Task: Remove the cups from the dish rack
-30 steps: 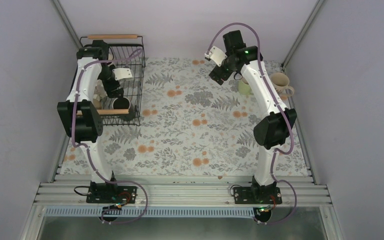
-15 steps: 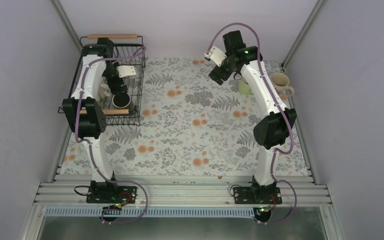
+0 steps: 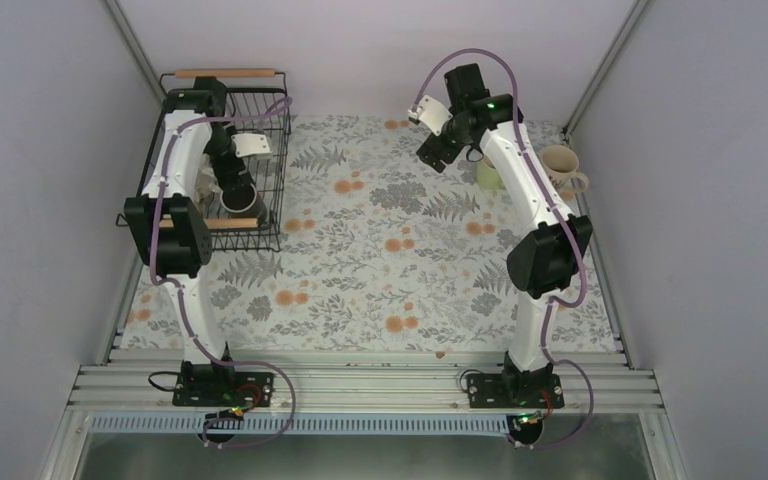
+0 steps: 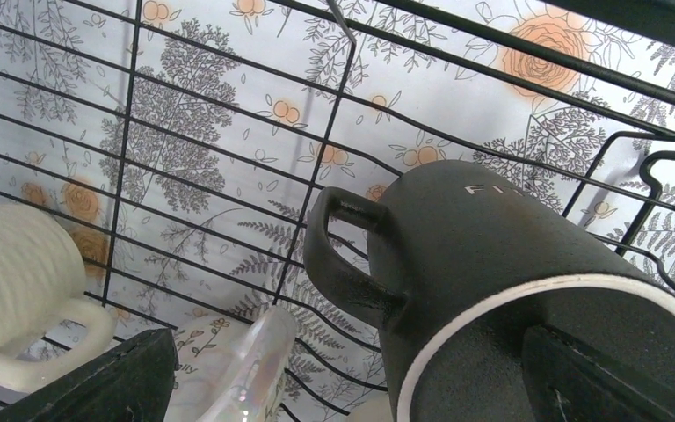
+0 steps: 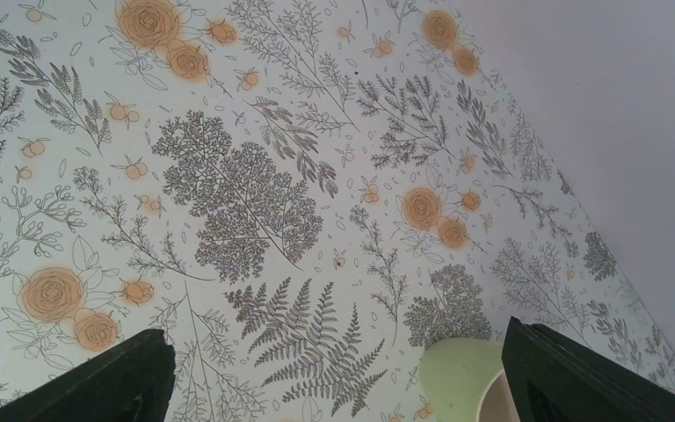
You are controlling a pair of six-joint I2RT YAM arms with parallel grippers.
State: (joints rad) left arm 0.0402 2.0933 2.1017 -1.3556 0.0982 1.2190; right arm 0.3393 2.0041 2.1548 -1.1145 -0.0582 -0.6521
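Left gripper (image 4: 343, 374) hangs inside the dish rack (image 3: 278, 150) with its jaws apart. One finger stands at the white-rimmed mouth of the black mug (image 4: 510, 255), and the other is well clear of the mug's handle side. Nothing is clamped. That mug lies tilted against the rack's wires near the closer wooden handle (image 3: 230, 223). It is matt black with a thick looped handle, a pale rim and a few white letters on its side. Beside it, deeper in the rack, sits a cream ribbed mug (image 4: 18, 272). Between the two is a glossy pale piece (image 4: 246, 369) too cropped to name. The rack's black wires cross close behind the black mug.

Far to the right of the rack, the right gripper (image 5: 334, 369) hovers above the flowered tablecloth (image 3: 380, 260), fingers spread and holding nothing. A pale green mug (image 5: 457, 378) stands on the cloth just below it. A beige mug (image 3: 563, 165) stands further right, at the cloth's edge.
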